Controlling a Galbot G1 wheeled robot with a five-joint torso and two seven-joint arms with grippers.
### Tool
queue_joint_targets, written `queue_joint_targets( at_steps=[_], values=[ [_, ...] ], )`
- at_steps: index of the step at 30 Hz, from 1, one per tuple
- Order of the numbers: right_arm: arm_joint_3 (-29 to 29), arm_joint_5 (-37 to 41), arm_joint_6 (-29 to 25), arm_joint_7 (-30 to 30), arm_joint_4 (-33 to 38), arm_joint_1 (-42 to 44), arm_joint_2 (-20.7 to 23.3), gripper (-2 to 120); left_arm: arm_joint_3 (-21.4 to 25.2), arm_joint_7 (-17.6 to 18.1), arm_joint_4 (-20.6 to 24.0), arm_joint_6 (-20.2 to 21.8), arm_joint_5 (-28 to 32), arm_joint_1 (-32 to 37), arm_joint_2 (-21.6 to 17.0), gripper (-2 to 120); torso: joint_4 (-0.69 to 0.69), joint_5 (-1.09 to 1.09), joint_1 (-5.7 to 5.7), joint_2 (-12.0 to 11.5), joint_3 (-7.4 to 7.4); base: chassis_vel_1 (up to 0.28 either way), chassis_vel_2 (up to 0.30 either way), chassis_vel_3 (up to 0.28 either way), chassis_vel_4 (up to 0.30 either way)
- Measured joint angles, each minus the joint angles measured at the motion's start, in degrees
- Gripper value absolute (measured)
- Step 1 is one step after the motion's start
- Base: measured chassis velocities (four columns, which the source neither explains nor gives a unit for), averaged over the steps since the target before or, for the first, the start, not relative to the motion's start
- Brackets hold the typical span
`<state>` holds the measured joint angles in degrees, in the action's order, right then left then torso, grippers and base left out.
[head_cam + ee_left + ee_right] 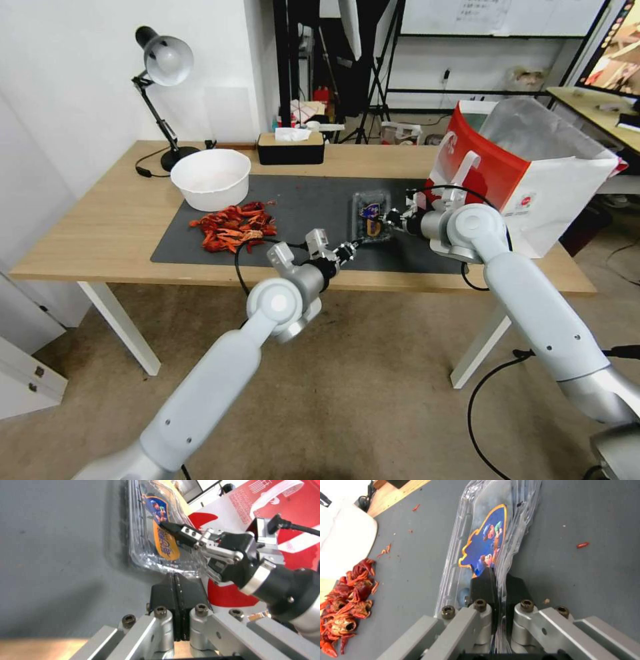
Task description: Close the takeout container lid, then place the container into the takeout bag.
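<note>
Clear takeout container [371, 215] pinched by right gripper [499, 590]; left gripper [174, 585] closed, seemingly touching it.

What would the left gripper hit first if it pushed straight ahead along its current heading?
Probably the takeout container: the left gripper, fingers shut, points at its near edge and looks almost touching it. Just beyond, the right gripper pinches the lid. Depth is uncertain.

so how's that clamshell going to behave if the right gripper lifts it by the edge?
Probably floppy: the takeout container is thin clear plastic, and its wall looks crinkled where the right gripper pinches it. Likely light, since it lies low on the mat. The glossy surface may slip. The left gripper sits shut at its near edge.
</note>
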<state>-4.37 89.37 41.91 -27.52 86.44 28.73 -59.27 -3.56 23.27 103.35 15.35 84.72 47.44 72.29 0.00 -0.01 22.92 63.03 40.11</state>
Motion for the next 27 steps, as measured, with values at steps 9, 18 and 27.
queue_joint_targets(
  at_steps=[9, 18, 27],
  values=[
    [-0.5, 0.0, -0.2, 0.6, 0.4, 0.2, -0.2, 0, 1.6, -1.9, 5.1, -0.6, -7.1, 5.3, -2.2, 0, 0.0, 0.0, 0.0, 0.0, 0.0, 0.0, 0.0, 0.0, 0.0],
    [-1.1, 0.0, -1.0, 1.7, 1.6, 0.2, -0.4, 0, 4.4, -5.9, 10.8, -4.2, -20.3, 13.3, -5.6, 23, 0.0, 0.0, 0.0, 0.0, 0.0, 0.0, 0.0, 0.0, 0.0],
    [-1.9, 0.1, -1.9, 2.8, 4.0, 0.1, -0.2, 0, 9.4, -8.4, 14.4, -10.3, -38.1, 24.0, -8.3, 60, 0.0, 0.0, 0.0, 0.0, 0.0, 0.0, 0.0, 0.0, 0.0]
  ],
)
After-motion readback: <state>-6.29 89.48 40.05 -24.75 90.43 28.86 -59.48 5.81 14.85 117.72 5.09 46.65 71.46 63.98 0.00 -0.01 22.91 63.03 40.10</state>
